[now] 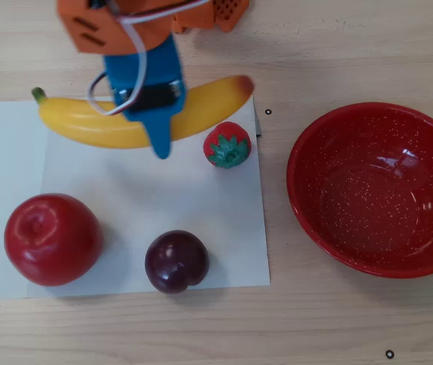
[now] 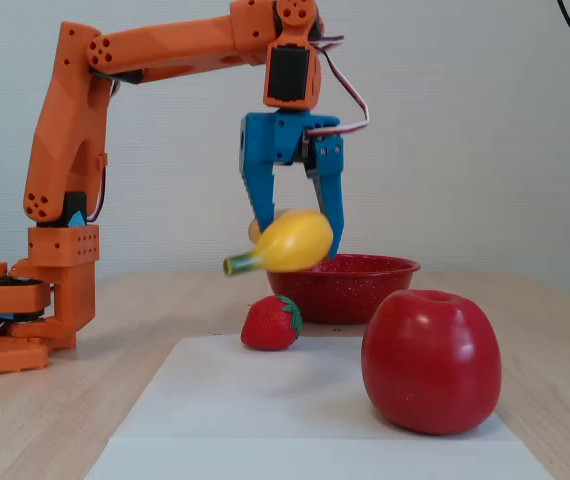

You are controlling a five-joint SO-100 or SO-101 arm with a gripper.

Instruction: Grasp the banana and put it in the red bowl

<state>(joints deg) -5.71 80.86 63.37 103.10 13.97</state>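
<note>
The yellow banana [image 1: 95, 125] with a green stem tip is held in the air by my blue gripper [image 1: 158, 125], whose jaws are shut around its middle. In the fixed view the banana [image 2: 290, 243] hangs clear above the white paper, between the gripper's [image 2: 295, 240] fingers. The large speckled red bowl [image 1: 376, 190] stands empty at the right of the overhead view, apart from the banana. In the fixed view the bowl [image 2: 350, 285] is behind the gripper.
A red apple [image 1: 52, 238], a dark plum [image 1: 176, 261] and a strawberry [image 1: 227, 145] lie on the white paper [image 1: 163, 205]. The orange arm base [image 2: 25, 320] stands at the left of the fixed view.
</note>
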